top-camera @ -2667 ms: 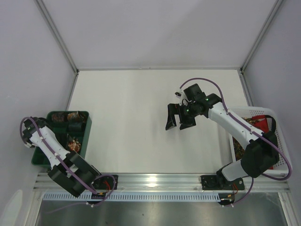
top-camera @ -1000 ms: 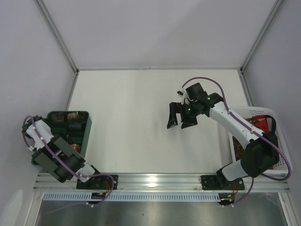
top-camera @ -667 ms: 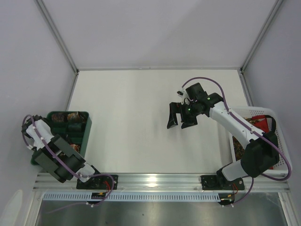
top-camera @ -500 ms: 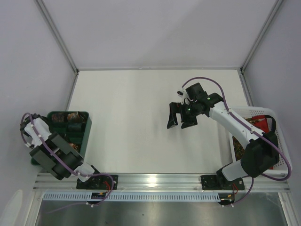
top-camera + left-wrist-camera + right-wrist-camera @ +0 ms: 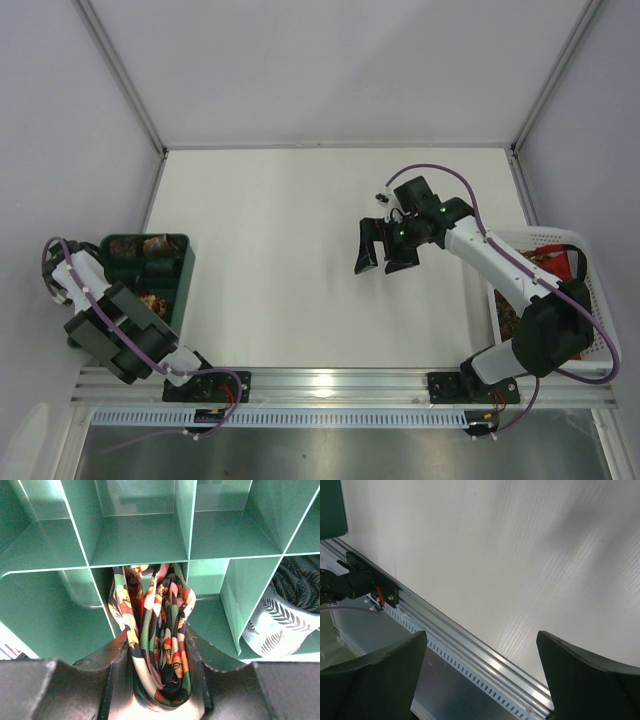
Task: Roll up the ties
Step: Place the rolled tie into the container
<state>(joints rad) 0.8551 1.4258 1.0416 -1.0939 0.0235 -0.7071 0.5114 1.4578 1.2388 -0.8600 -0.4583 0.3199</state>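
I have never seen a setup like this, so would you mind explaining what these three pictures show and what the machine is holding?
These are two robot arms bolted at the near edge of a white table, each ending in a two-finger gripper. The overhead picture looks down on both. The left arm bends over a green tray with dividers. The right arm reaches over bare table, beside a white basket that seems to hold more ties. The other two pictures come from small cameras on the wrists. The left wrist view shows the left gripper shut on a colourful tie, bunched between its fingers at one compartment of the tray. A leaf-print roll of cloth sits in a compartment to the right. The right wrist view shows the right gripper open, holding nothing.
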